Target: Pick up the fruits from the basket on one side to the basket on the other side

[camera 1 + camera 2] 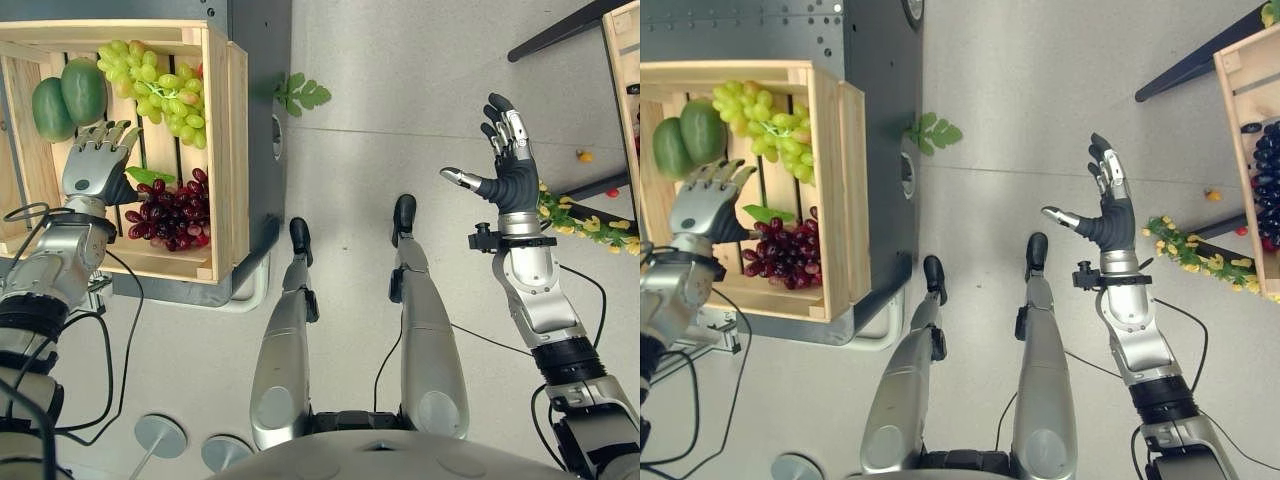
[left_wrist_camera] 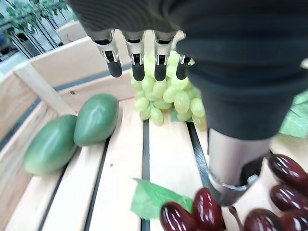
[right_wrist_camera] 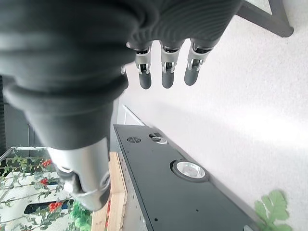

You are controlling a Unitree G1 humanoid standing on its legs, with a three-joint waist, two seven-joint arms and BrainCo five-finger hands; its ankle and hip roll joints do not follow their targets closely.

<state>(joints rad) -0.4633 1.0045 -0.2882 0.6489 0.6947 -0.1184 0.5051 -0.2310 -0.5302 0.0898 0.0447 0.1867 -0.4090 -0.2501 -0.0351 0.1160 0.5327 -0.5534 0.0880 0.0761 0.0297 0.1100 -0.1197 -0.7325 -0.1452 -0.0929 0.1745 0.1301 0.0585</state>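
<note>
The left hand (image 1: 92,165) hangs over the wooden crate (image 1: 222,150) on the robot's left, its fingers (image 2: 137,67) straight and slightly spread, holding nothing. Just beside the hand, at the near end of the crate, lies a bunch of dark red grapes (image 1: 170,212) with a green leaf (image 2: 154,202) touching it on the slats. Farther in, against the crate's left wall, two green mangoes (image 1: 67,97) lie side by side and touch each other. At the far end lies a bunch of green grapes (image 1: 160,88), reaching toward the crate's right wall. The hand is above the bare slats between the red grapes and the mangoes, touching no fruit as far as can be seen.

The right hand (image 1: 508,165) is raised over the grey floor (image 1: 400,100), well apart from both crates, its fingers straight and fanned, thumb stuck out to the side, empty. Past it, at the robot's right, stands a second wooden crate (image 1: 1238,150) with a bunch of dark grapes (image 1: 1266,185) inside. A sprig of yellow flowers (image 1: 1185,250) lies on the floor near that crate, and a small green leaf sprig (image 1: 300,95) lies on the floor farther out, near the left crate.
</note>
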